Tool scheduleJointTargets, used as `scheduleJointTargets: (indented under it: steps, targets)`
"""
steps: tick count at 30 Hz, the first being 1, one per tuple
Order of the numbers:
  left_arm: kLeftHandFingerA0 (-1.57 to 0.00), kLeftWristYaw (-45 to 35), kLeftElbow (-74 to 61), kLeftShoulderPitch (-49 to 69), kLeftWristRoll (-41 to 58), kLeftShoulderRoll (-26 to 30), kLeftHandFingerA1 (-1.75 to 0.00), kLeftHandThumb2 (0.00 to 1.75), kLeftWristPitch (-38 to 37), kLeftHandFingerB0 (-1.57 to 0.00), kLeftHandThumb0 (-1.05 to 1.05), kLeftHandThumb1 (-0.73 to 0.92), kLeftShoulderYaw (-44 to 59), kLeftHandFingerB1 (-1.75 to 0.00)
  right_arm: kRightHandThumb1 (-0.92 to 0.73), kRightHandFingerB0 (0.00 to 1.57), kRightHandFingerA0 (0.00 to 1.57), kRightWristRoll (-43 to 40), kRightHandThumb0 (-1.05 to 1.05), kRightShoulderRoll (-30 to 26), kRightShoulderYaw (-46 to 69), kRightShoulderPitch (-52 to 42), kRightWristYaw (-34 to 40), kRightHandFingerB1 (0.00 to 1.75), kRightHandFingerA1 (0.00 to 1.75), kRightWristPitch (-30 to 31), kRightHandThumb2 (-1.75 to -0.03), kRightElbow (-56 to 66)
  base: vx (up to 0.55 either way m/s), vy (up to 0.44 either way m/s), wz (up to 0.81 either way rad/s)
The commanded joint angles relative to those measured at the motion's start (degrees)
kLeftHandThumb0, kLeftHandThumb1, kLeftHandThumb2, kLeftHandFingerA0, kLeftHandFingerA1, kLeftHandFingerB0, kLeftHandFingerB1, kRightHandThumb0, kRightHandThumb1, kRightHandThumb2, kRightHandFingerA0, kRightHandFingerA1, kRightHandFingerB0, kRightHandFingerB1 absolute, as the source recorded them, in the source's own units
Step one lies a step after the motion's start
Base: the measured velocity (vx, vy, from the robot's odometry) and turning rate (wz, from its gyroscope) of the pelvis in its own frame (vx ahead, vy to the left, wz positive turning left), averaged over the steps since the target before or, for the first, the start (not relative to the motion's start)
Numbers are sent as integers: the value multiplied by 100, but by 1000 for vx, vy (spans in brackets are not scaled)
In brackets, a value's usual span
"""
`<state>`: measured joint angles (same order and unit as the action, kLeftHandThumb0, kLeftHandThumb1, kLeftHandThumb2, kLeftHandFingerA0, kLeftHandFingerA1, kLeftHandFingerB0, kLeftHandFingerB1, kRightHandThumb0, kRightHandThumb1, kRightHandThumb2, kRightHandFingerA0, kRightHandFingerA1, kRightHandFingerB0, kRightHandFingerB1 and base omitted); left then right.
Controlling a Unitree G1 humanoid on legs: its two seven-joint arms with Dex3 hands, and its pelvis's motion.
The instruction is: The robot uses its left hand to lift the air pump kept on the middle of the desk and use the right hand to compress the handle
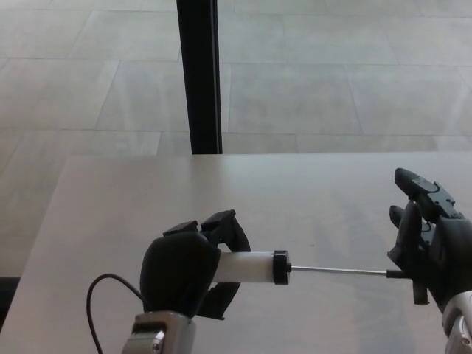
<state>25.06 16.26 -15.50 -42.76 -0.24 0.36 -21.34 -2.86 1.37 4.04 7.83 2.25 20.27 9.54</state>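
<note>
The air pump (254,267) is a white cylinder with a black end cap, lying level above the desk (295,192). My left hand (190,271) is shut on its barrel, fingers wrapped over the top. A thin metal rod (335,271) runs out rightward, fully extended, to a black T-handle (417,286). My right hand (428,236) is at that handle; its fingers stand upright and apart behind the handle, not closed on it. A black hose (99,302) loops from the pump's left end behind my left hand.
The pale desk fills the lower half of the view, its far edge running across the middle. Beyond it is a tiled floor and a dark vertical post (199,74) standing behind the desk's far edge.
</note>
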Motion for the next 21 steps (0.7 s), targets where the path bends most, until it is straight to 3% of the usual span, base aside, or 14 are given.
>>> scheduleJointTargets:
  steps: [1,5,6,8,9,10,11,15,16,17,19,20,21]
  targets:
    - [-97,85,-41,-102,247,-160,-175,142,141,-84,-2,50,211,-153,-91,13,5,-64,-86,108,120,-134,152,34,45,-9,-77,-24,0,0,0]
    - [-96,22,-102,-167,267,-201,-175,143,157,-84,-2,50,280,-155,-92,15,6,-9,-85,89,152,-132,187,35,44,20,-78,-38,0,0,0]
    - [-97,1,-117,-185,282,-223,-175,141,170,-79,-4,48,300,-170,-51,0,2,-25,-36,101,175,-114,202,49,53,18,-113,-55,0,0,0]
    - [-97,0,-126,-207,310,-290,-175,140,185,-79,-5,47,312,-168,-51,0,1,-60,-36,139,189,-67,199,49,52,-104,-113,-139,0,0,0]
    - [-97,62,-83,-234,300,-311,-175,143,139,-84,-3,49,302,-155,-51,0,1,-95,-36,173,196,-32,196,49,52,-109,-113,-169,0,0,0]
    - [-97,63,-85,-239,294,-315,-175,143,138,-84,-3,49,299,-155,-51,0,1,-101,-36,179,201,-32,197,49,52,-110,-113,-165,0,0,0]
    - [-97,70,-54,-248,350,-369,-175,142,123,-78,-4,46,315,-173,-50,0,1,-144,-36,221,205,-3,204,49,52,-35,-112,-138,0,0,0]
    - [-96,172,96,-361,220,-397,-175,141,87,-83,-5,44,217,-166,-53,0,1,-55,-35,230,44,165,167,49,53,-21,-114,-116,0,0,0]
    - [-98,187,145,-384,173,-376,-175,147,58,-88,-6,46,173,-153,-92,14,6,-27,-87,187,-2,213,118,35,43,-22,-79,-131,0,0,0]
    - [-97,195,226,-414,120,-352,-175,145,21,-83,-9,44,97,-165,-92,12,5,35,-84,94,-92,290,35,33,42,-21,-80,-148,0,0,0]
    - [-97,215,295,-461,65,-293,-175,144,5,-83,-7,44,15,-165,-92,14,6,99,-88,1,-182,394,1,34,43,25,-79,-150,0,0,0]
    - [-99,246,321,-475,51,-294,-175,146,11,-88,-6,47,-8,-150,-92,13,5,147,-88,-63,-232,449,-6,33,39,168,-81,-111,0,0,0]
    - [-95,227,342,-516,6,-243,-175,145,19,-88,-5,46,-52,-149,-83,13,1,237,-88,-211,-332,515,-95,29,31,214,-123,-112,0,0,0]
